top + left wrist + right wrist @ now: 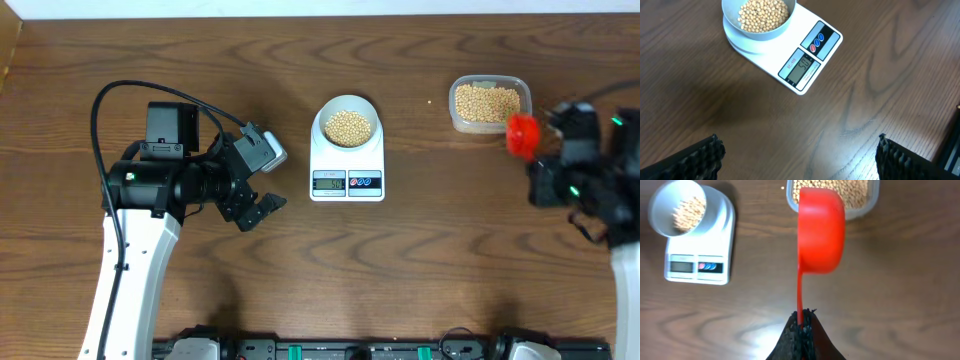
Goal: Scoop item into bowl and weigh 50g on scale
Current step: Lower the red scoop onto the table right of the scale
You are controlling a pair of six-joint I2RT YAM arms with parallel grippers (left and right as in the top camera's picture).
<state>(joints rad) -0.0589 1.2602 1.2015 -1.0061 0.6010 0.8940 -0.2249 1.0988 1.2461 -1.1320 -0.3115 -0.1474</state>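
Dark wood-grain table (pixel 450 250). At its centre a white bowl (pixel 321 122) of tan beans (pixel 348 127) sits on a white scale (pixel 347 182). The left gripper (pixel 800 155) hovers nearby, spread wide, empty. The right gripper (pixel 802 325) pinches a red scoop (pixel 821 230) beside a clear tub (pixel 487 128).

Beans (pixel 347 126) in bowl (pixel 347 99) on scale (pixel 322 162); tub (pixel 488 129) right.

Scale (pixel 347 183) and tub (pixel 453 110) — open gap between
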